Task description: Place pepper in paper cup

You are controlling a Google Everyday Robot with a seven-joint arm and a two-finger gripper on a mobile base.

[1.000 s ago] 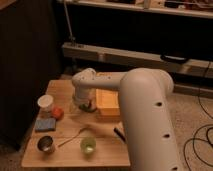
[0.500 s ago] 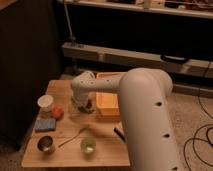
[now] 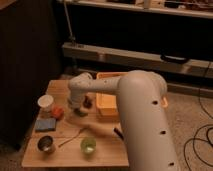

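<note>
The paper cup (image 3: 45, 102), short, white and matte, stands upright with its rim up near the left edge of the table (image 3: 65, 156). The pepper (image 3: 81, 113), small and dark green (its outline is hard to make out), lies on the table to the cup's right, apart from it. It sits just beneath the gripper (image 3: 77, 106), whose jaws are spread.

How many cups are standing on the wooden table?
3: the white paper cup at the left edge, the metal cup front-left, the green cup front-centre. The gripper hangs mid-table; the arm may hide more.
</note>
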